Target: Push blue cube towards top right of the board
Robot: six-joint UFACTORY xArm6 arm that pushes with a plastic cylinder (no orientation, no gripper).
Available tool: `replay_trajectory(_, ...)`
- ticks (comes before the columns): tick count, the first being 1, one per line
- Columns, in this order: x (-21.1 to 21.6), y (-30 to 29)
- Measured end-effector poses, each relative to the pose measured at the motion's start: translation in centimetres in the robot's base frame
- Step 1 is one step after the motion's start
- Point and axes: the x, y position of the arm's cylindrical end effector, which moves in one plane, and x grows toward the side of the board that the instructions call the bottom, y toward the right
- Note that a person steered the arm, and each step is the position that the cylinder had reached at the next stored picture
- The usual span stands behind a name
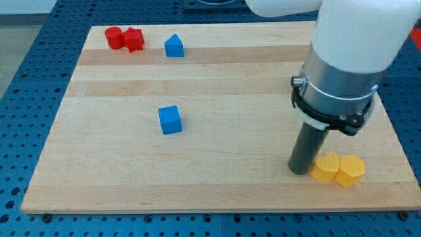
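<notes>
The blue cube (170, 120) sits on the wooden board (217, 85), left of the middle. My tip (299, 172) rests on the board near the view's bottom right, far to the right of the blue cube and a little lower. It stands just left of a yellow block (325, 167), touching or almost touching it. The white and grey arm body (348, 59) rises above the rod and hides part of the board's right side.
A second yellow block (350, 170) lies against the first one's right side. Two red blocks (114, 37) (133, 39) sit together at the view's top left. A blue block with a pointed top (174, 46) lies just right of them.
</notes>
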Motion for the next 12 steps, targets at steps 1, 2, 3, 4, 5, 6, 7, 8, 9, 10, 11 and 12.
replay_trajectory(1, 0.0, -2.1)
replay_trajectory(2, 0.0, -5.4)
replay_trajectory(3, -0.5, -8.8)
replay_trajectory(4, -1.4, -12.1)
replay_trajectory(5, -2.0, -15.4)
replay_trajectory(6, -3.0, -17.4)
replay_trajectory(7, -5.2, -18.7)
replay_trajectory(8, -6.2, -20.4)
replay_trajectory(9, -7.5, -21.6)
replay_trajectory(10, -9.5, -22.6)
replay_trajectory(11, -11.8, -24.0)
replay_trajectory(12, -14.2, -24.8)
